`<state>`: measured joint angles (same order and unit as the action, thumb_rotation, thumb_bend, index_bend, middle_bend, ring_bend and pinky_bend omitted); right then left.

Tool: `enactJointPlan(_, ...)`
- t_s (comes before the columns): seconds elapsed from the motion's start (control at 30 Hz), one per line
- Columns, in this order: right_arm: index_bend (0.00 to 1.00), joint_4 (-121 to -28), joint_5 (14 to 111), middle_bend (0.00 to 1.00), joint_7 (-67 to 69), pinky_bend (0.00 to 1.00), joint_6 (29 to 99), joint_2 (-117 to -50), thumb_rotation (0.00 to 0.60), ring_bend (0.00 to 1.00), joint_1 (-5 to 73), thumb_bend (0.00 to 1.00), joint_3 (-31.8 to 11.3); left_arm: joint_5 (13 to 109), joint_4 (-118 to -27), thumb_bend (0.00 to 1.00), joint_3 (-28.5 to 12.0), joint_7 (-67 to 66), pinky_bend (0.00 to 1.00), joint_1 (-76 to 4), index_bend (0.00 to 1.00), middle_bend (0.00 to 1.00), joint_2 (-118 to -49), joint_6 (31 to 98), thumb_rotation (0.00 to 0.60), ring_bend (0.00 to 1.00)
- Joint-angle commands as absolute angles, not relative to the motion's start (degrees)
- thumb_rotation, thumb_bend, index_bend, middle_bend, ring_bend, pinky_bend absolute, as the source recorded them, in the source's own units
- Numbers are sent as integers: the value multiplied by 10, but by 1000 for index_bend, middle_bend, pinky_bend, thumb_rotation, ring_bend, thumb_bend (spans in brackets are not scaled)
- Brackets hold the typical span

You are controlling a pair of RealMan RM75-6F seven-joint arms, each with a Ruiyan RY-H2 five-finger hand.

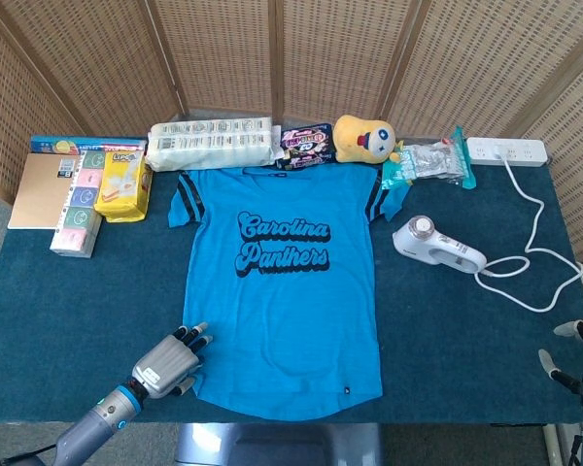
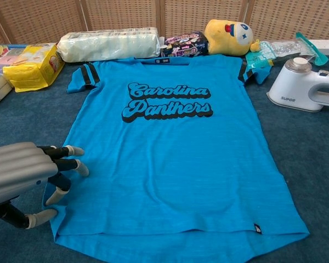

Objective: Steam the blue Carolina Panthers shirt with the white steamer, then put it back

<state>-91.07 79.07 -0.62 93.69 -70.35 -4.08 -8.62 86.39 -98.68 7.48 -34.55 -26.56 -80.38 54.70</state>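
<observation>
your left hand (image 2: 27, 175) rests with fingers a little spread on the lower left hem of the shirt (image 1: 282, 282), pinching the fabric, so press it flat while the right hand (image 1: 578, 364), empty with fingers apart, reaches for the steamer (image 1: 437, 248) lying beside the shirt.

Even, bright, diffuse indoor light, seemingly from overhead; no hard shadows. Soft faint shadow under the white steamer (image 1: 437, 248) and along the shirt (image 1: 284, 291) hem. Mild sheen on the plastic-wrapped packs at the back, slight glare on the steamer body (image 2: 304, 86) in chest view. Head view sharp across the table (image 1: 466, 340), little edge distortion. Chest view: wide-angle stretch, left hand (image 2: 22, 175) near lens looks large and slightly soft; lettering crisp. Colours saturated, no motion blur.
</observation>
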Motion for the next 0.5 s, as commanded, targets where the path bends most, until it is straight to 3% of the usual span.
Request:
enactJointPlan(0.03, 461, -911, 791, 464, -6, 428, 936, -703, 600, 453, -40, 262, -87, 868, -988, 442, 70, -333, 200, -263, 631, 192, -808, 560, 446, 29)
enactJointPlan(0.5, 461, -932, 801, 464, -25, 429, 901, -703, 600, 442, -1, 262, -103, 923, -970, 446, 65, -250, 200, -241, 634, 197, -810, 641, 510, 67)
